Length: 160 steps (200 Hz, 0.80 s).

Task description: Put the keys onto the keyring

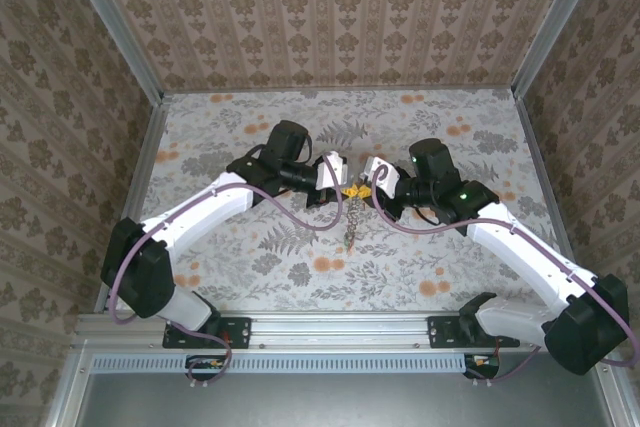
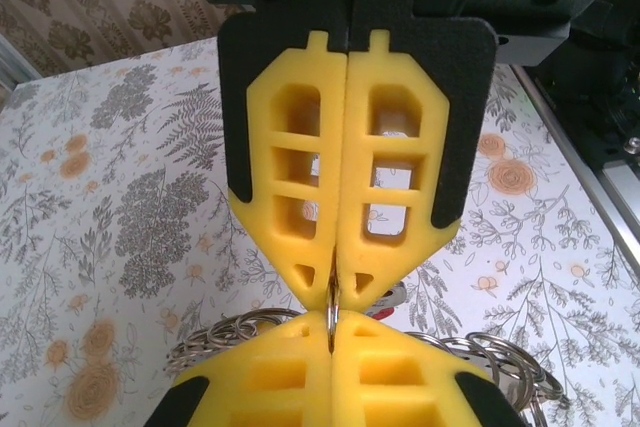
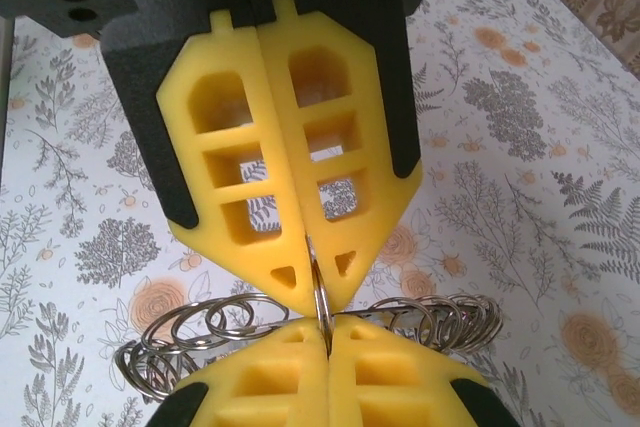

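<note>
1. Floral-print paper covers the table (image 1: 250, 277). Both arm bases sit at its near edge, and the arms angle inward toward the middle.
2. Over the middle, the left gripper (image 1: 345, 189) and the right gripper (image 1: 362, 189) meet tip to tip, lifted off the surface. Both pincers are closed, and the wrist views show each nipping the same thin wire turn of the keyring (image 3: 190, 332) at the very points of their yellow foam fingers (image 2: 300, 177).
3. The rest of the keyring fans out as loose coils on either side of the pinch. From above, a strand of it dangles down toward the table. I cannot make out any of the keys.
4. Likely trouble: the hold is only a sliver of wire in soft foam. If the arms pull apart or twist unevenly, the wire could slip free and the ring drop. The hanging coils could also swing and snag on a fingertip.
5. Beyond the grippers, the table runs on to the patterned back wall (image 1: 340, 17).
</note>
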Tool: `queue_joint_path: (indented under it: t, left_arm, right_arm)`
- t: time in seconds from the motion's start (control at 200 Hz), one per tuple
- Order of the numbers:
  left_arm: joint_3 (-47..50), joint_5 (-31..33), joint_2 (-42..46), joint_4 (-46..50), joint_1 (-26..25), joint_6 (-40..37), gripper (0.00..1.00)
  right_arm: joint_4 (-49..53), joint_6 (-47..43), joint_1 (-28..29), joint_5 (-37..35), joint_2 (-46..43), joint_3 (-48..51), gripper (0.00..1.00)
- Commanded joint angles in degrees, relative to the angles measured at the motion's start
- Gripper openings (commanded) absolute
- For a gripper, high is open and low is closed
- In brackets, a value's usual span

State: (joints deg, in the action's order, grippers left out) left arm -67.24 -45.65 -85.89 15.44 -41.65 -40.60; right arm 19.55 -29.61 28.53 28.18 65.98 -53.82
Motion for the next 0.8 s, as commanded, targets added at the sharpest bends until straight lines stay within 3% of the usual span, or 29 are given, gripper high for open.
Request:
queue_joint_path:
  t: [0.0, 0.14, 0.25, 0.34, 0.52, 0.625, 0.7, 0.795]
  left_arm:
    - [-1.8, -2.0, -1.3, 3.0, -0.6, -1.2, 0.00]
    - [-1.4, -2.8, -1.0, 1.9, -0.3, -0.5, 0.00]
    - [2.0, -7.1, 0.6, -7.1, 1.4, 5.5, 0.00]
    - [4.4, -10.2, 1.9, -14.6, 2.3, 10.3, 0.00]
    - [6.4, -14.5, 2.1, -21.1, 3.0, 14.1, 0.00]
    - [7.7, -15.5, 1.9, -25.0, 3.1, 16.5, 0.00]
    - [8.1, -16.2, 1.6, -27.0, 3.1, 17.9, 0.00]
    - [8.3, -16.4, 1.5, -28.1, 3.1, 18.3, 0.00]
  right_arm:
    - [-5.4, 1.0, 0.4, 1.8, -2.0, -0.3, 0.00]
    - [-5.5, 0.4, 0.4, 0.6, -3.0, 0.7, 0.02]
    - [-7.0, -0.6, -0.1, -1.5, -3.9, 3.6, 0.13]
    - [-8.4, 0.3, -1.2, 0.3, -3.2, 5.5, 0.15]
    - [-16.1, 5.5, -2.8, 4.5, -2.3, 9.2, 0.19]
    - [-19.4, 7.5, -4.0, 6.0, -1.7, 10.6, 0.18]
    - [-20.0, 8.3, -4.2, 7.7, -1.3, 10.5, 0.12]
    - [-20.6, 9.2, -4.2, 8.2, -0.6, 10.4, 0.14]
